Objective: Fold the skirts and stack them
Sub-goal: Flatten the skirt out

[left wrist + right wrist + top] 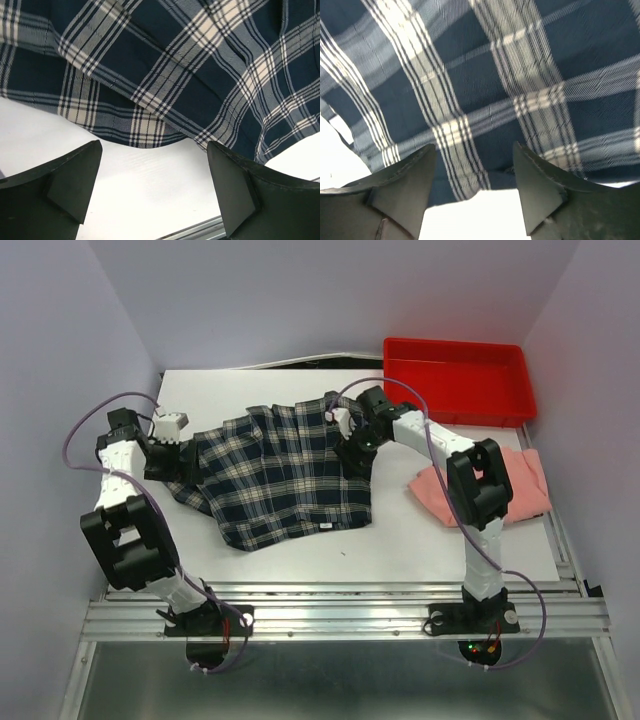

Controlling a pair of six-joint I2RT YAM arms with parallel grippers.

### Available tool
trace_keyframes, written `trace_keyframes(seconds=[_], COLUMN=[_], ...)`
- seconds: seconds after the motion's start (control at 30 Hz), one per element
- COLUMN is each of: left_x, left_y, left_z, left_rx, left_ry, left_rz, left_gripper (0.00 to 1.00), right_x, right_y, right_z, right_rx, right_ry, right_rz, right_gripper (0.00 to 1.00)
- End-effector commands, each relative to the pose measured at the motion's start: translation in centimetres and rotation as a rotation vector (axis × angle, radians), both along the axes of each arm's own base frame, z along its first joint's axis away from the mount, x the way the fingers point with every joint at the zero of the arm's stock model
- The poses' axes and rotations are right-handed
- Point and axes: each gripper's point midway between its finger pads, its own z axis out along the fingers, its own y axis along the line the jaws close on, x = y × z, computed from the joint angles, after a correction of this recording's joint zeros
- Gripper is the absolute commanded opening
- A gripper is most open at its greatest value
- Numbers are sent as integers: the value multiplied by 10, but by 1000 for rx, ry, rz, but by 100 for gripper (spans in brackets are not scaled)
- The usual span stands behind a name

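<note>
The pleated navy plaid skirt [275, 475] lies spread on the white table. My left gripper [168, 462] is open at the skirt's left edge; in the left wrist view [154, 182] bare table shows between the jaws and the skirt hem [165, 75] lies just ahead. My right gripper [352, 452] is open at the skirt's right upper edge; in the right wrist view [475, 187] the plaid cloth [485, 75] reaches in between the jaws. The salmon-pink skirt [440, 490] lies folded at the right, partly hidden behind the right arm.
A red plastic tray [458, 378] stands at the back right corner. The white table surface [400, 550] ends at a metal rail [350, 605] in front. Purple walls close in on the left, back and right.
</note>
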Motion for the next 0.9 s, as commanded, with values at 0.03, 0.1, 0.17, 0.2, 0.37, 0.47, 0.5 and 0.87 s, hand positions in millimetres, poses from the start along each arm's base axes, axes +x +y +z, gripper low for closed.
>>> trace_keyframes(seconds=[0.03, 0.1, 0.17, 0.2, 0.37, 0.47, 0.5, 0.87], left_x=[18, 33, 49, 55, 80, 103, 109, 280], left_y=[7, 7, 7, 7, -3, -3, -10, -42], left_z=[-5, -7, -14, -24, -43, -48, -49, 71], left_rx=[-132, -162, -186, -193, -232, -226, -222, -110], left_ry=[25, 5, 1, 25, 57, 23, 19, -390], left_rz=[211, 225, 248, 250, 258, 262, 232, -14], left_gripper=[92, 78, 76, 77, 83, 50, 40, 24], right_x=[-36, -51, -62, -66, -93, -106, -112, -186], right_y=[-33, -40, -42, -43, -34, -29, -26, 48], right_z=[-35, -48, -51, -51, -48, -46, -45, 39], right_rx=[-168, -209, -219, -220, -202, -170, -165, 101], right_ry=[115, 148, 155, 163, 229, 262, 272, 295], right_rz=[46, 60, 90, 99, 167, 196, 215, 464], right_gripper=[65, 63, 62, 62, 62, 61, 60, 60])
